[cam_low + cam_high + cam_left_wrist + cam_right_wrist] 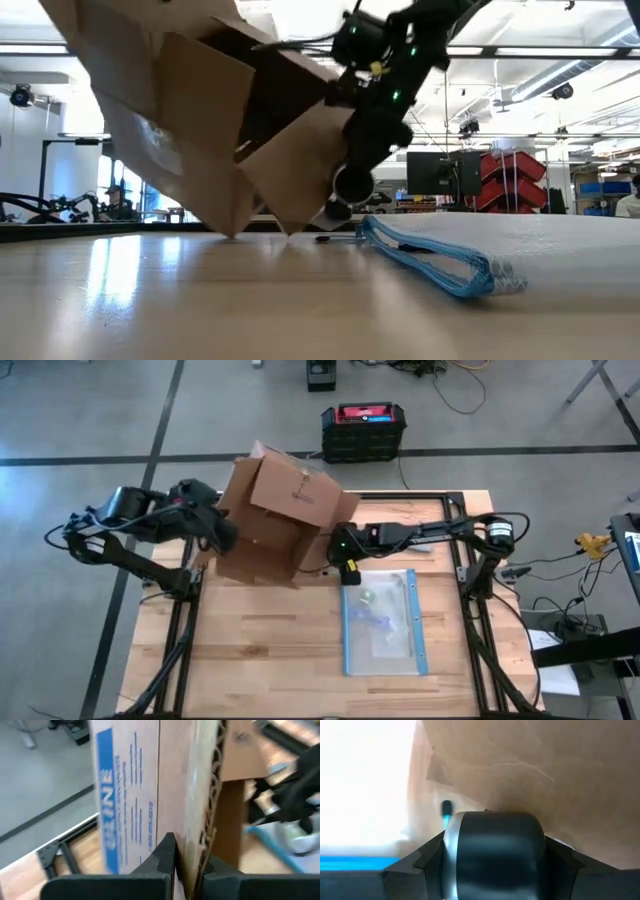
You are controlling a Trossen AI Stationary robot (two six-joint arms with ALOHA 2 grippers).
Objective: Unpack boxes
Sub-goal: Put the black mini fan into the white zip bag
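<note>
The brown cardboard box with the blue ULINE label stands tipped up at the table's far left. Its flaps are open and its lower corners rest on the wood. My left gripper is at the box's left wall, shut on it. My right gripper is at the box's right side, close against the cardboard. It is shut on a dark round object with a silver rim, which also shows in the low view as a dark round object. My left gripper pinches the box's wall at its cut corrugated edge, one finger on the labelled outer face and the other on the inner face. The box is tilted, with its lower corners on the table. My right gripper holds the dark round object between its two fingers, lifted clear of the table, just in front of the box's cardboard.
A clear zip pouch with blue edges lies flat on the table to the right of the box and nearer, with small items inside; it shows in the low view too. A black crate with a red top sits on the floor beyond the far edge.
</note>
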